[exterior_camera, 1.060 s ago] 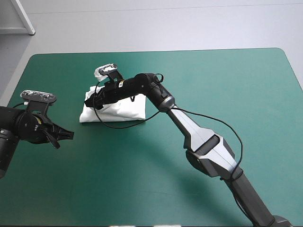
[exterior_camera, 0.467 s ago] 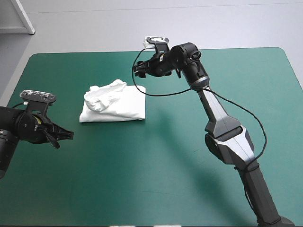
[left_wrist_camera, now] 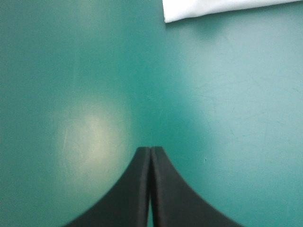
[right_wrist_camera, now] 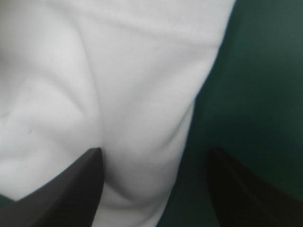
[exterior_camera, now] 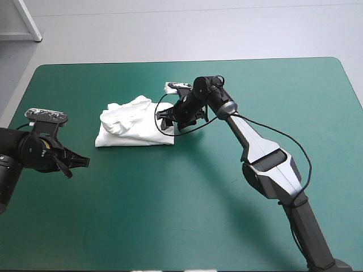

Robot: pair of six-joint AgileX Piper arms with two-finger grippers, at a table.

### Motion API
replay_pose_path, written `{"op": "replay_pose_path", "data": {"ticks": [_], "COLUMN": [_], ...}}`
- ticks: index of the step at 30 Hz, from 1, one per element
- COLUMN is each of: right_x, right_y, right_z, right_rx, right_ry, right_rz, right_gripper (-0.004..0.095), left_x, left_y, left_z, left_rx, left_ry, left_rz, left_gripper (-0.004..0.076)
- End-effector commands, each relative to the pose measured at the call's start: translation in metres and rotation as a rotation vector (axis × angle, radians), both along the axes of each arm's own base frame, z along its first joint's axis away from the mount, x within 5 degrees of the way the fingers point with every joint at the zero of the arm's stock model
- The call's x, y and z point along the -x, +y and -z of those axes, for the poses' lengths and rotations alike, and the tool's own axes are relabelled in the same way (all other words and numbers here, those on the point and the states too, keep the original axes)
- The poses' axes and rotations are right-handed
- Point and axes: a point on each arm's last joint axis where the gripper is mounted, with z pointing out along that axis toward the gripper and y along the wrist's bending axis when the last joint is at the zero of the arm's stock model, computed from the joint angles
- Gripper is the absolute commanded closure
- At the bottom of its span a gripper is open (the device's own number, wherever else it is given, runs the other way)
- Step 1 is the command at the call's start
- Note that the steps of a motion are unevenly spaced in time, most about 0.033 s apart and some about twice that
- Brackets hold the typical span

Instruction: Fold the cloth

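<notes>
A white T-shirt [exterior_camera: 136, 127] lies as a folded bundle on the teal-green worktop [exterior_camera: 272, 96], flat along its near side but rumpled into a loose lump at its far left corner. The right tool [exterior_camera: 166, 120] hangs at the T-shirt's right edge with its black fingers [right_wrist_camera: 80, 184] spread wide. One finger is over the cloth and the other over bare cover just beside the T-shirt, so the edge runs between them. Whether either finger is touching the fabric cannot be told from the wrist view. The left tool [exterior_camera: 79, 161] waits off the T-shirt's near left corner, well clear of the cloth, with its fingers pressed together into a single point and holding nothing.

The fold looks largely made, with tidying or one more fold still likely. The risk lies at the T-shirt's right edge. If the spread fingers pinch only the top layer, a lift would peel the bundle open. A sideways push from there would slide the whole T-shirt and bunch it further. The lump at the far left corner could also spoil any fold laid over it.
</notes>
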Motion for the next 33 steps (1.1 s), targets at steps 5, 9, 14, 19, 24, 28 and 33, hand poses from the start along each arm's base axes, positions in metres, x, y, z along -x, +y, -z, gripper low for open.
{"op": "replay_pose_path", "data": {"ticks": [5, 9, 14, 19, 24, 28, 33], "right_x": [0.024, 0.024, 0.022, 0.015, -0.004, -0.020, -0.027], "right_y": [0.021, 0.016, 0.001, -0.031, -0.086, -0.150, -0.240], "right_z": [-0.036, -0.037, -0.059, -0.092, -0.108, -0.101, -0.079], "right_rx": [-0.034, 0.010, 0.108, 0.197, 0.236, 0.323, 0.402], "right_ry": [-0.093, -0.104, -0.216, -0.326, -0.346, -0.296, -0.171], "right_rz": [-0.105, -0.109, -0.080, 0.007, 0.122, 0.242, 0.374], "right_gripper": [0.0691, 0.0917, 0.0922, 0.0922, 0.0922, 0.0922, 0.0922], "left_x": [0.006, 0.006, 0.006, 0.006, 0.006, 0.006, 0.006], "left_y": [0.001, 0.001, 0.001, 0.001, 0.001, 0.001, 0.001], "left_z": [-0.010, -0.010, -0.010, -0.010, -0.010, -0.010, -0.010], "left_rx": [0.012, 0.012, 0.012, 0.012, 0.012, 0.012, 0.012], "left_ry": [-0.023, -0.023, -0.023, -0.023, -0.023, -0.023, -0.023], "left_rz": [-0.015, -0.015, -0.015, -0.015, -0.015, -0.015, -0.015], "left_gripper": [0.0734, 0.0734, 0.0734, 0.0734, 0.0734, 0.0734, 0.0734]}}
